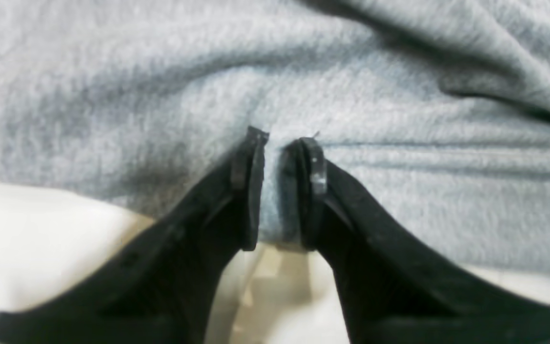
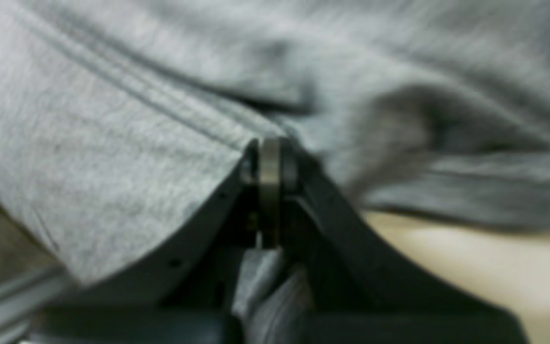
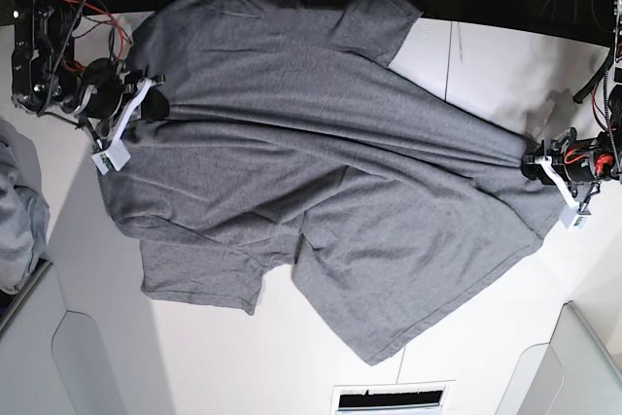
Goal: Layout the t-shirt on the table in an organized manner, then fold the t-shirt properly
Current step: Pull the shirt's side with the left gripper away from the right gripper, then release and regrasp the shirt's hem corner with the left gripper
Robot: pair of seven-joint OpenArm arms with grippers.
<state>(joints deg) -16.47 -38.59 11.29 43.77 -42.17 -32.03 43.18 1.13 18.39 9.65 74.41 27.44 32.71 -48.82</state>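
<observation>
The grey t-shirt [image 3: 330, 182] lies spread and creased across the white table [image 3: 214, 357], between both arms. At the right of the base view, my left gripper [image 3: 525, 160] stands part open at the shirt's edge. Up close, its jaws [image 1: 280, 141] hang part open over the t-shirt [image 1: 160, 95] cloth, just above the table [image 1: 26, 239]. At the upper left of the base view, my right gripper [image 3: 154, 104] grips the shirt near a sleeve. In the right wrist view, its jaws [image 2: 270, 143] stand shut on the t-shirt [image 2: 89, 157] beside a stitched hem, with cloth bunched behind the pads.
A paler bluish-grey heap of cloth [image 3: 15, 211] lies at the left edge. A thin dark seam [image 3: 449, 55] crosses the tabletop at the back. A slotted opening [image 3: 389, 397] sits at the front edge, with grey panels [image 3: 573, 366] at both front corners.
</observation>
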